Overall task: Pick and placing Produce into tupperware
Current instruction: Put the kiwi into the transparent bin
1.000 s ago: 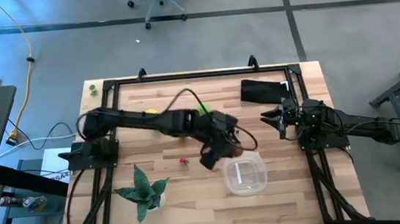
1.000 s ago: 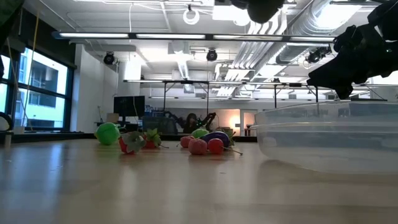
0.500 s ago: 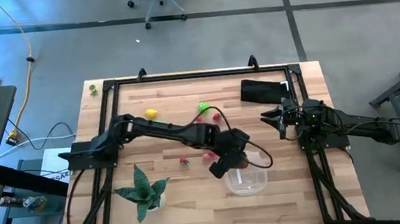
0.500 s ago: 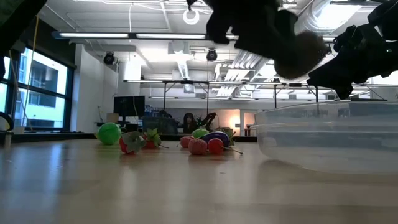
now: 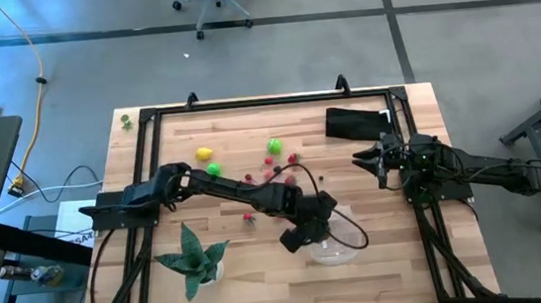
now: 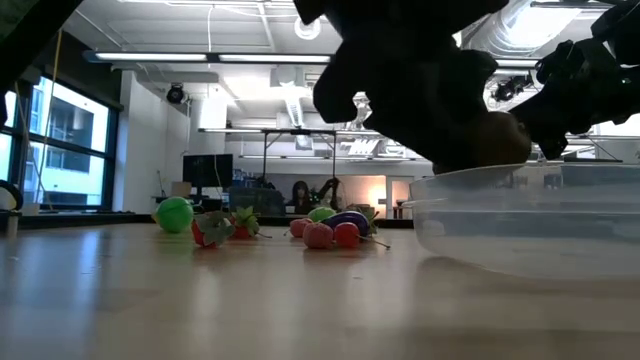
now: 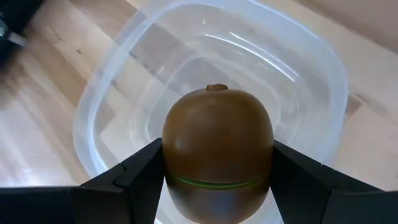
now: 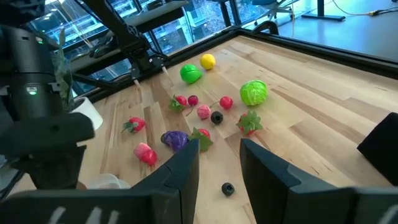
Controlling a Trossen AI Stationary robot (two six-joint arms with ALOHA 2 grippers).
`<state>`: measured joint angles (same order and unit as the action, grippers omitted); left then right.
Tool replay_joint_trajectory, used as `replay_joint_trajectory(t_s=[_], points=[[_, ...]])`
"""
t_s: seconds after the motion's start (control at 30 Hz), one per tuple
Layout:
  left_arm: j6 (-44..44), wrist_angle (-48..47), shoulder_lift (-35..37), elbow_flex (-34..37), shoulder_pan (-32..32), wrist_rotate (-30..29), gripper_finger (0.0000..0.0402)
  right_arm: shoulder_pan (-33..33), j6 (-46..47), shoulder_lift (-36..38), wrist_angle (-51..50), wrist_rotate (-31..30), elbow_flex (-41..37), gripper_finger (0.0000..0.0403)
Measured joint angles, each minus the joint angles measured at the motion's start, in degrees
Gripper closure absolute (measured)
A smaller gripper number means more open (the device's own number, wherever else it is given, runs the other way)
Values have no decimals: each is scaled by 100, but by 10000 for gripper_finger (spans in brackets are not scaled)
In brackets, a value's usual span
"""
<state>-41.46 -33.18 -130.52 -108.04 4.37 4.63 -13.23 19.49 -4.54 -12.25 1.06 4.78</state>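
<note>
Left wrist view: the left pincer [image 7: 217,186] is gripping a brown toy kiwi [image 7: 217,149] between its two fingers [image 7: 140,174], holding it directly over the clear tupperware [image 7: 311,56]. In the high view that pincer [image 5: 304,236] is hanging above the tupperware [image 5: 345,254], a little in front of the worktop's [image 5: 392,279] middle, right of centre. The right pincer [image 8: 219,158] is waiting by the right edge with its fingers partly apart, holding nothing. The remaining produce [image 5: 274,169] is lying scattered toward the back, leaving bare wood around the container. A potted plant [image 5: 197,256] is standing at the front left, a black pouch [image 5: 355,121] at the back right. Beyond is grey floor.
</note>
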Motion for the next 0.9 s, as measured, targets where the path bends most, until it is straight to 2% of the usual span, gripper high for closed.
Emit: replay_joint_trajectory(t_s=[0.1, 0.9], points=[[-61, -105, 0, 2, 59, -168, 167, -1, 0, 0, 0, 35, 0, 295], [-176, -279, -197, 4, 56, -271, 154, 2, -46, -4, 0, 94, 0, 295]])
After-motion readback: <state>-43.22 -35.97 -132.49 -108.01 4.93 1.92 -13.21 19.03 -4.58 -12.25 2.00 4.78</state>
